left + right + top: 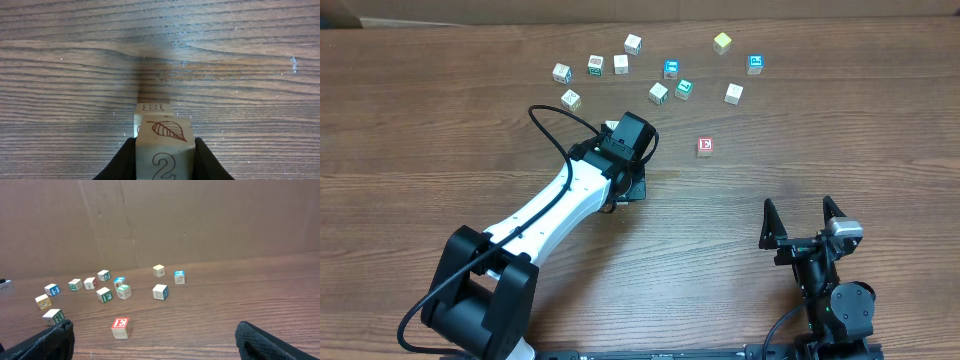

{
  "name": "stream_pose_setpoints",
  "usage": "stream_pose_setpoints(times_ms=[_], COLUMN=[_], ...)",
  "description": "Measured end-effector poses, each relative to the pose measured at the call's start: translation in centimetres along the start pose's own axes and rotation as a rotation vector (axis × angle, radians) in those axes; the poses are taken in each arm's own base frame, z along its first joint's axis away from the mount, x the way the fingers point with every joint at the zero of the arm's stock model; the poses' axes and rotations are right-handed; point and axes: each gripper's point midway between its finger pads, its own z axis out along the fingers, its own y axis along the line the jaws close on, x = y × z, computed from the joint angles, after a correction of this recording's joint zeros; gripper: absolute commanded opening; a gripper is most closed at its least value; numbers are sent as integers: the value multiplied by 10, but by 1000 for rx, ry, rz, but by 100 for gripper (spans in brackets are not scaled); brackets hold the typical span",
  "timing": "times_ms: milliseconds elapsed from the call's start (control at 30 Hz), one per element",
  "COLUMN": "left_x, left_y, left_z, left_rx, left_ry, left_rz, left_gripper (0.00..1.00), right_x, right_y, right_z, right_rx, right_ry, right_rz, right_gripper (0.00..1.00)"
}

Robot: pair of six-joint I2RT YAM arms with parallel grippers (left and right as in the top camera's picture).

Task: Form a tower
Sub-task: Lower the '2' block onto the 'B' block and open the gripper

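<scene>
My left gripper [164,148] is shut on a pale wooden cube [164,145] with a brown leaf on one face and a "2" on another. Just beyond it, in line with it, is a second pale cube [152,108] marked "B". Together they make a one-cube-wide tower, but I cannot tell whether they touch. From overhead the left gripper [630,186] hides the tower. My right gripper [798,210] stands open near the front right of the table, nothing between its fingers [250,335].
Several loose cubes lie scattered along the back, among them a blue-faced one [671,69], a yellow one [722,42] and a white one [734,93]. A red "E" cube [705,147] [120,327] sits alone right of the left gripper. A cardboard wall [160,220] closes the far side.
</scene>
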Motion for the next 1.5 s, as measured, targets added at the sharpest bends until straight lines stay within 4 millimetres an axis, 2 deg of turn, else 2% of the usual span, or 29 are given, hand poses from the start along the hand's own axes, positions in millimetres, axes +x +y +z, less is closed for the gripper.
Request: stream_pose_setpoints(times_ms=[567, 1500], left_x=[0, -1], left_y=[7, 6], left_z=[1, 1], left_rx=[-44, -39], left_ry=[-13, -18], left_rz=[8, 7], left_gripper=[22, 24], right_x=[0, 0], right_y=[0, 0], right_z=[0, 0], right_rx=[0, 0], right_ry=[0, 0], right_rz=[0, 0], right_gripper=[100, 100])
